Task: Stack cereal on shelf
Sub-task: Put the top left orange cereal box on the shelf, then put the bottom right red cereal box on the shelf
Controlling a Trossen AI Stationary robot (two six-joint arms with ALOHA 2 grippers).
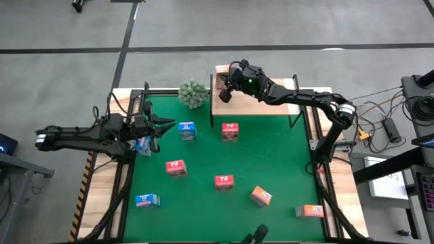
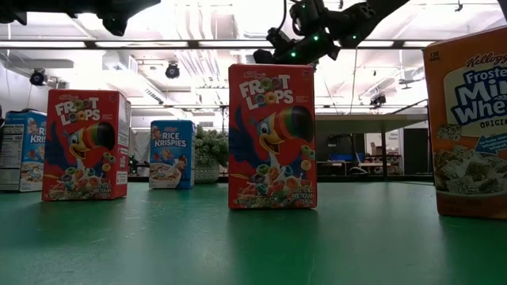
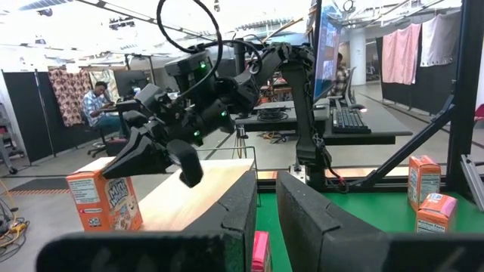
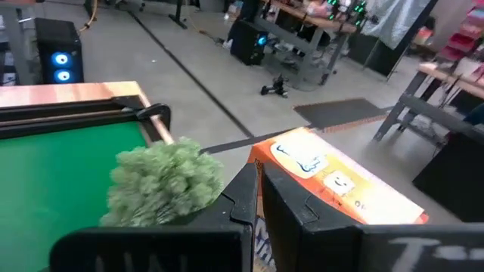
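1. Orange cereal box [image 1: 221,70] upright on the wooden shelf [image 1: 271,102], upper centre of the high view, beside the green plant [image 1: 193,93].
2. Right gripper [image 1: 224,90] just beside that box, fingers narrowly apart, empty.
3. Left gripper [image 1: 160,125] at centre left, shut and empty above a blue cereal box [image 1: 143,144].
4. Other boxes scattered across the green table [image 1: 271,163].

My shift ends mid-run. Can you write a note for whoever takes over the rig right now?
Right hand: over the shelf, at its end nearest the plant, beside the orange box standing there.
Left hand: raised at the table's left side, over a blue box; it isn't holding it.
Done: one orange box on the shelf.
Left: eight boxes on the table, namely three red, three blue counting that one, and two orange.
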